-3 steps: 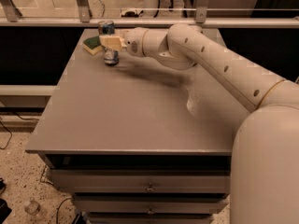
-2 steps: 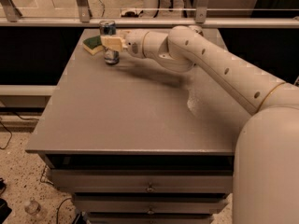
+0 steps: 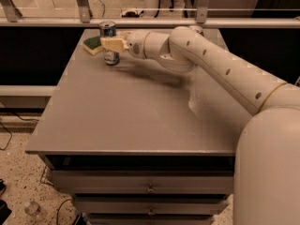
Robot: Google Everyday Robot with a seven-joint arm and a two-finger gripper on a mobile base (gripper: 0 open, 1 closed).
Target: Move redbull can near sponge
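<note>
Camera view: the slim, tall blue and silver metal redbull can (image 3: 108,31) stands upright near the far left corner of the grey counter (image 3: 131,114). Its silver top and blue upper band show above the jaws, and its lower end rests on the counter surface. The cream jaws reach in from the right at the can's mid-height and are closed on its body, hiding the middle. Just left of the can, touching it or nearly so, lies the small flat sponge (image 3: 92,44) with its dark green top and pale yellow base, close to the far edge. The cream arm (image 3: 211,64) stretches from the near right corner across the counter to the can.
</note>
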